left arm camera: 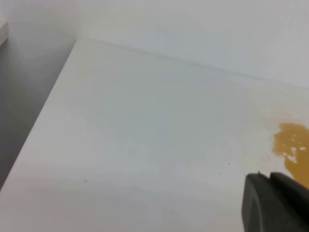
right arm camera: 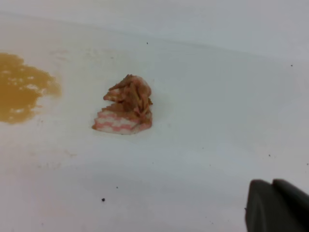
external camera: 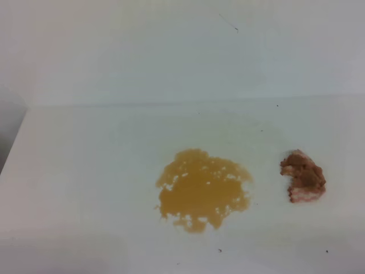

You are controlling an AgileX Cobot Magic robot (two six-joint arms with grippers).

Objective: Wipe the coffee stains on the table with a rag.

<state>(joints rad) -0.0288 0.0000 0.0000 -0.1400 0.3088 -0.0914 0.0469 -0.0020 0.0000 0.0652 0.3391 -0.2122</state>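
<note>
Your white bench (external camera: 85, 171) carries the amber coffee stains (external camera: 202, 191) near its front middle, the rag (external camera: 303, 177) lying apart to their right. Your right pincer (right arm camera: 277, 208) is clenched, empty; the left pincer (left arm camera: 275, 203) I cannot tell.

A bare test bench setting is showing here, more lab than home: a plain white smooth worktop (external camera: 85, 171) is running up to a blank white wall (external camera: 171, 45) at twelve o'clock, carrying no furnishings or domestic clutter.
</note>
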